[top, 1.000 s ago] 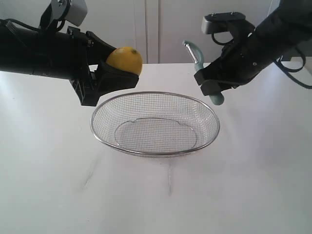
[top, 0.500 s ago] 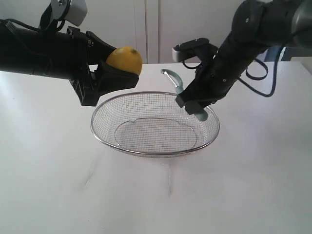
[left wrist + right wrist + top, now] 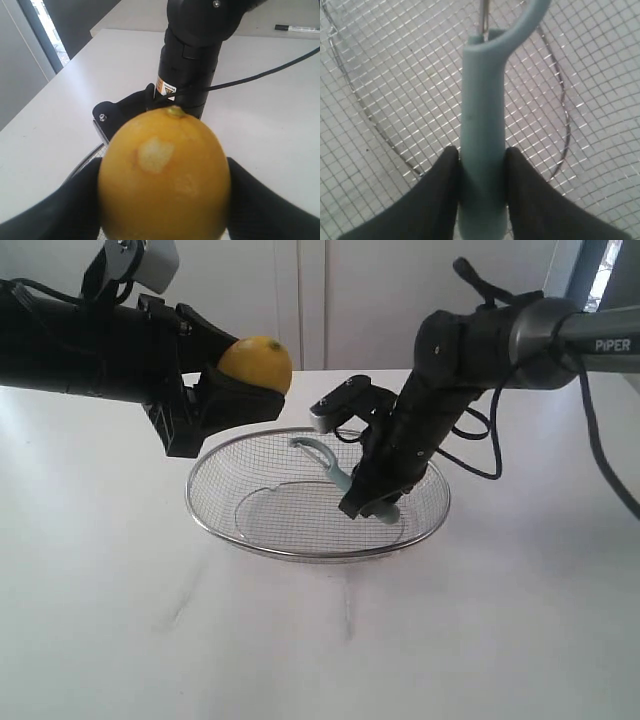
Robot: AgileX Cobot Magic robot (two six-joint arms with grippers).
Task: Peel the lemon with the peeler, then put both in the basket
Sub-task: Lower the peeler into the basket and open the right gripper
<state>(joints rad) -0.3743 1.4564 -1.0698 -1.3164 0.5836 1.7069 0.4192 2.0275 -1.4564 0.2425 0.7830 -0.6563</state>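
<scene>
Outside view: nothing released into the basket (image 3: 300,553) yet, the left gripper (image 3: 246,388) holding the lemon (image 3: 256,362) up near its rim, the right gripper (image 3: 368,502) holding the peeler (image 3: 324,462) low inside; left wrist: jaws clamped on a yellow-orange lemon with one pale patch of shine; right wrist: jaws clamped on the teal handle.

Yellow-orange lemon (image 3: 256,362) with pale patch, pale teal peeler (image 3: 338,478), silver grid-mesh basket (image 3: 215,490), white table (image 3: 120,620)

Black arms (image 3: 80,345), black cables (image 3: 478,472), PIPER lettering (image 3: 612,344)
</scene>
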